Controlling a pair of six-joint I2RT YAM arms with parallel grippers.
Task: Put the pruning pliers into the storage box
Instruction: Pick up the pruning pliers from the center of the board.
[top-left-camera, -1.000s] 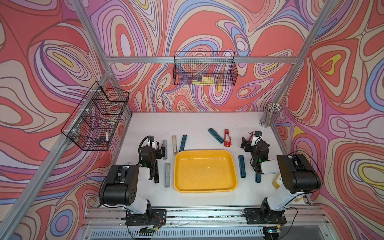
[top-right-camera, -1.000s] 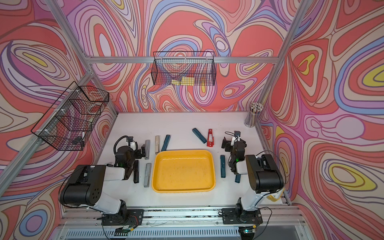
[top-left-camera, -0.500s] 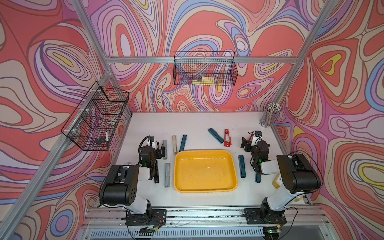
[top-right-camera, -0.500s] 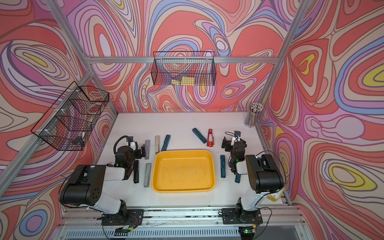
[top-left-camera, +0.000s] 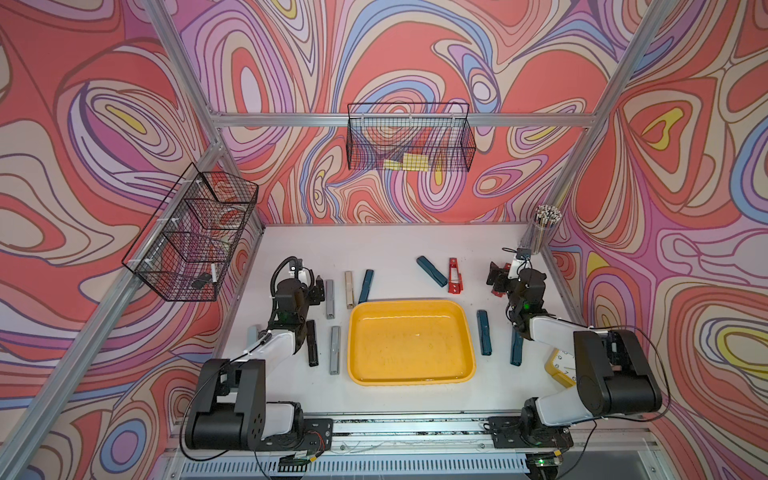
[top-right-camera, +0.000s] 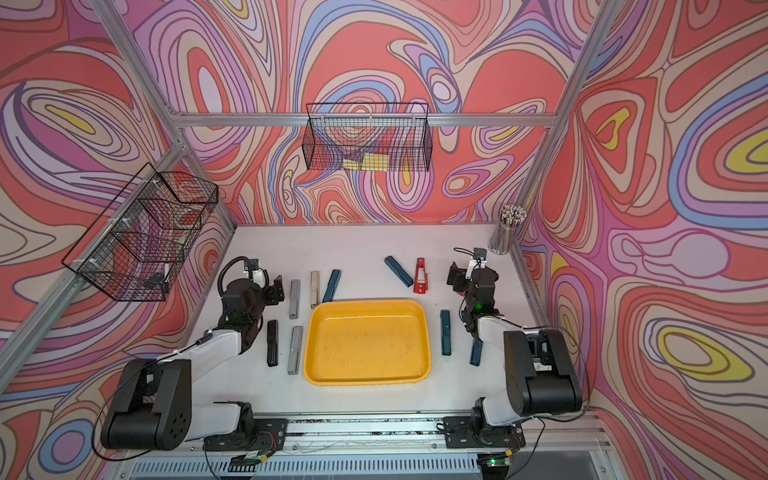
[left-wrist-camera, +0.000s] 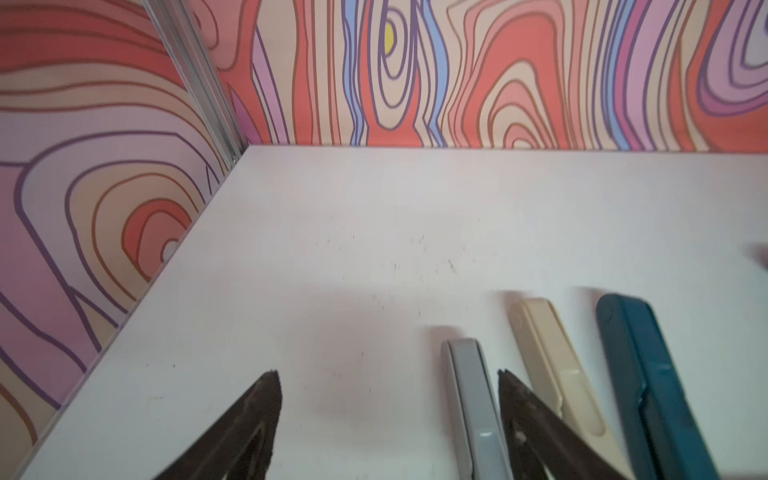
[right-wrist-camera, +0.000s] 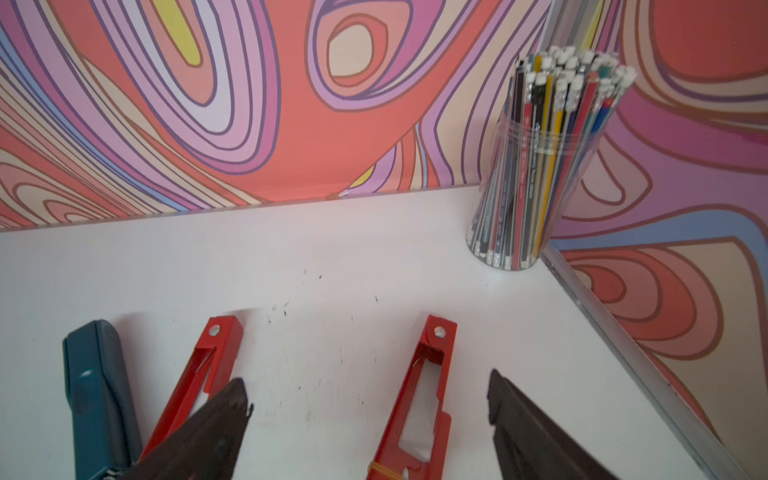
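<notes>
Left of the storage box (top-left-camera: 403, 302), the left pincer (left-wrist-camera: 387, 376) is gaping beside grey pliers (left-wrist-camera: 467, 374), gripping nothing. Rightward, the right pincer (right-wrist-camera: 368, 382) is gaping emptily above red pliers (right-wrist-camera: 444, 432).

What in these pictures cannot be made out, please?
Yellow clock: mostly behind the right arm, in a top view.
Teal pliers beside it: far end under that arm.
Red pliers at the right gripper: near end cut off by the wrist view's edge.
Contents of the side basket: too small through the mesh.
</notes>
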